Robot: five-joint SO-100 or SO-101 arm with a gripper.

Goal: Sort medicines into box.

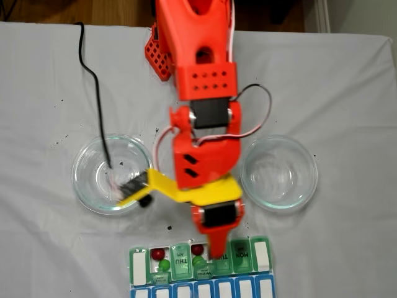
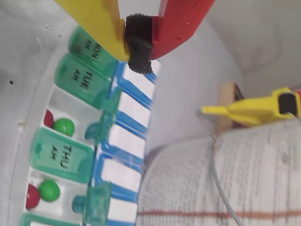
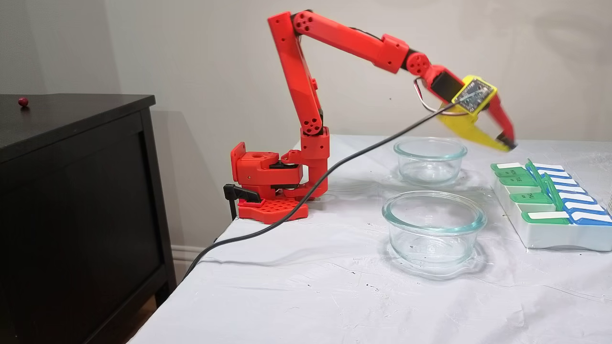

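Low in the wrist view: glossy pea-sized balls, green ball (image 2: 64, 126) beside dark red ball (image 2: 48, 118), resting in white open compartments of the pill organiser (image 2: 127, 141), one between translucent green lids marked TUE and THU, the other beyond THU. Above them, at top centre: gripper (image 2: 138, 44), yellow and red fingers clenched on a black foam pad, nothing else held, hovering over the organiser's MON end.

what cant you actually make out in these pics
- Overhead fixed view: gripper covers a pill organiser compartment; contents hidden.
- Wrist view: organiser's far rows cut off by the bottom edge.
- Side fixed view: organiser walls hide the balls; gripper blurred.
- Wrist view: black foam pads meet; anything pinched untellable.
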